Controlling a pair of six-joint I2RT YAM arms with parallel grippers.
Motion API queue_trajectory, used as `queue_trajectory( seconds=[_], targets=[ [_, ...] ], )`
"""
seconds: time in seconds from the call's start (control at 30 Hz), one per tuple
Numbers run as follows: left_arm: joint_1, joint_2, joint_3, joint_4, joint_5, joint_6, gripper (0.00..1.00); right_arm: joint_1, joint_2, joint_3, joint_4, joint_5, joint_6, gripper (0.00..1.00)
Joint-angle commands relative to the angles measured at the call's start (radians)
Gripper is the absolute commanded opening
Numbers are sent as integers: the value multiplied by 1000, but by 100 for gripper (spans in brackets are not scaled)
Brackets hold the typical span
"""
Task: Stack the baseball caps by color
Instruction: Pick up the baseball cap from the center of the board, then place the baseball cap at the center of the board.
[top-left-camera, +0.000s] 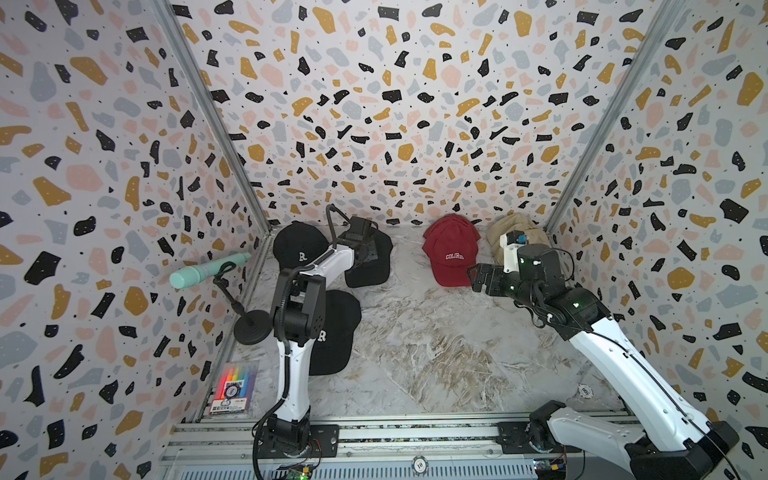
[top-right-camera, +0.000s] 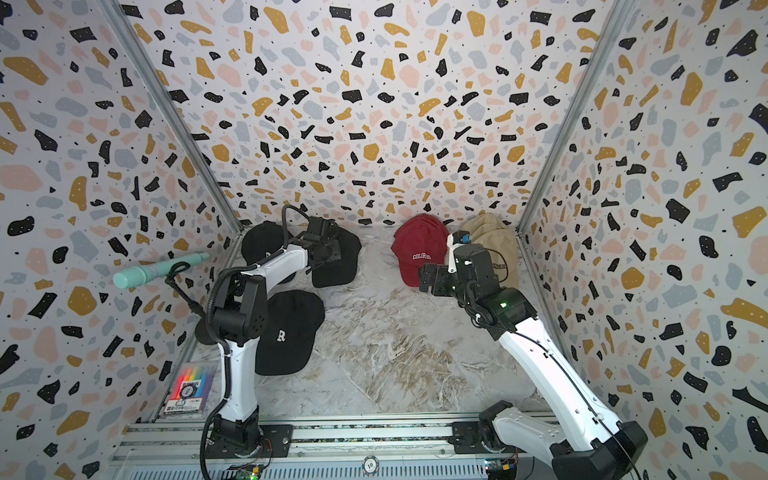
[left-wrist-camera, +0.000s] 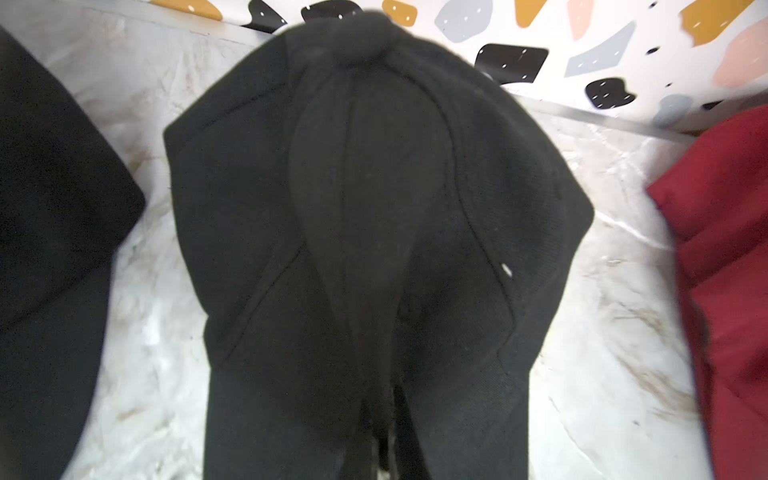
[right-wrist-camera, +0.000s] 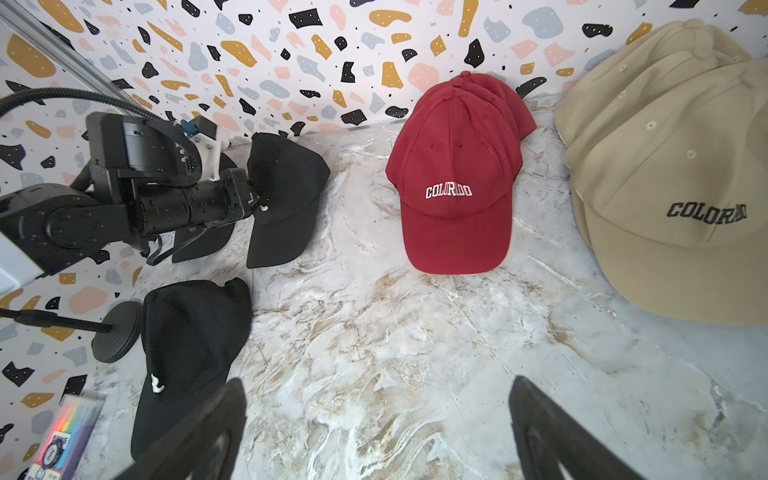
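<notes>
My left gripper (top-left-camera: 372, 254) is shut on the crown of a black baseball cap (top-left-camera: 370, 268) near the back wall; that cap (left-wrist-camera: 374, 228) fills the middle of the left wrist view, with the jaw tips showing at the bottom. A second black cap with a white "R" (top-left-camera: 297, 248) lies at the back left. A third one (top-left-camera: 334, 334) lies closer to the front, partly behind the left arm. A stack of dark red "COLORADO" caps (top-left-camera: 451, 253) sits at the back right. A tan stack (right-wrist-camera: 673, 166) is in the right corner. My right gripper (right-wrist-camera: 378, 432) is open above bare table, in front of the red stack.
A mint microphone (top-left-camera: 208, 270) on a black stand with a round base (top-left-camera: 251, 328) stands by the left wall. A marker pack (top-left-camera: 235, 388) lies at the front left. A poker chip (top-left-camera: 585, 390) lies at the front right. Patterned walls close three sides.
</notes>
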Motion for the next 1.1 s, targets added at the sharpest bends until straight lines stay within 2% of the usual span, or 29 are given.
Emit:
queue_trajectory(
  seconds=[0.0,0.23,0.63,0.7,0.77,0.8,0.97,1.07],
  targets=[
    [-37,-56,-32,48,-11,-72,0,-3,-30,-10,-6,-2,7,99],
    [-114,-74,-36,32,-64,-92,0,-2,-60,-37,1,-32,8,99],
    [-171,-72,-57,-6,-175,-127,0,-2,-114,-67,-19,-55,0,99],
    [-171,-69,-62,-7,-175,-131,13,-3,-120,-69,-22,-55,-2,99],
    [-171,-64,-66,3,-159,-130,34,-3,-127,-72,-26,-56,-1,99],
    [-172,-64,-69,7,-156,-134,40,-3,-131,-75,-29,-56,-3,99],
    [-172,-68,-67,12,-141,-142,47,-4,-144,-81,-40,-51,-8,99],
    [-174,-98,-75,4,-133,-142,48,-3,-140,-75,-41,-58,-19,99]
  ],
)
